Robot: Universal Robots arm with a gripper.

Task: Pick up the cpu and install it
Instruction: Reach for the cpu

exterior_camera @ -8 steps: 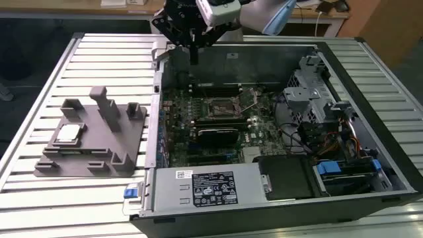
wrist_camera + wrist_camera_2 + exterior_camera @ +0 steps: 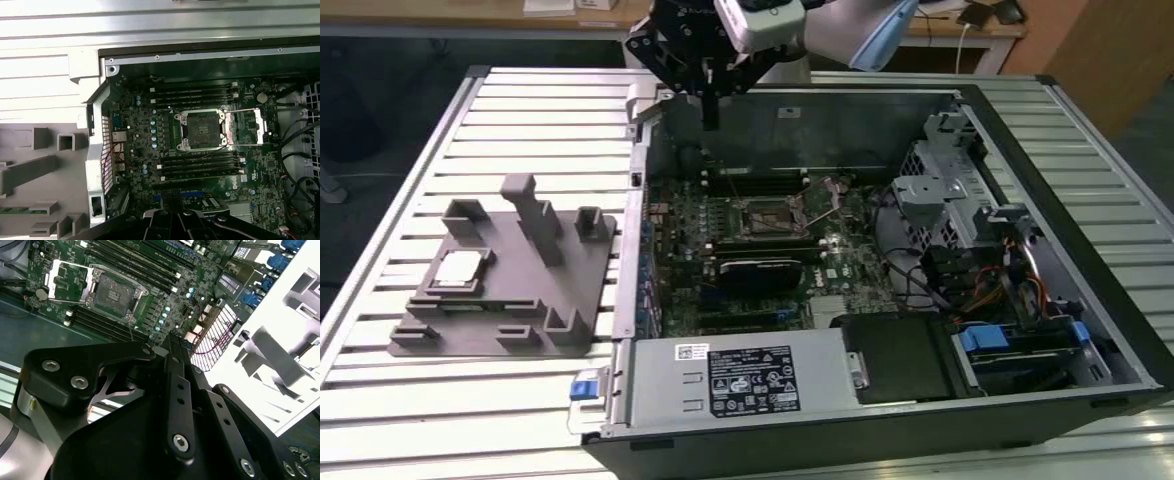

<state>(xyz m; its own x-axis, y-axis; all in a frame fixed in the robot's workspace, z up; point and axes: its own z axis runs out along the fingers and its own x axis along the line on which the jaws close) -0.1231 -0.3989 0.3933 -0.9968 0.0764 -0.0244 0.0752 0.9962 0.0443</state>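
The cpu point(image 2: 458, 272), a small silvery square chip, lies flat on the grey fixture point(image 2: 520, 310) on the table at the exterior view's left, outside the computer case. My gripper point(image 2: 710, 112) hangs over the far wall of the open case, well away from the cpu, with its fingers together and nothing between them. Both wrist views show the black fingers point(image 2: 172, 370) point(image 2: 172, 220) above the motherboard. The socket point(image 2: 761, 215) point(image 2: 116, 292) point(image 2: 202, 130) stands open with its metal frame swung aside and nothing in it.
Upright posts point(image 2: 523, 205) rise from the fixture beside the cpu. In the case are a black block point(image 2: 761, 270) near the socket, a power supply point(image 2: 734, 375) at the front, a metal drive cage point(image 2: 947, 180) and cables point(image 2: 987, 285) at the exterior view's right.
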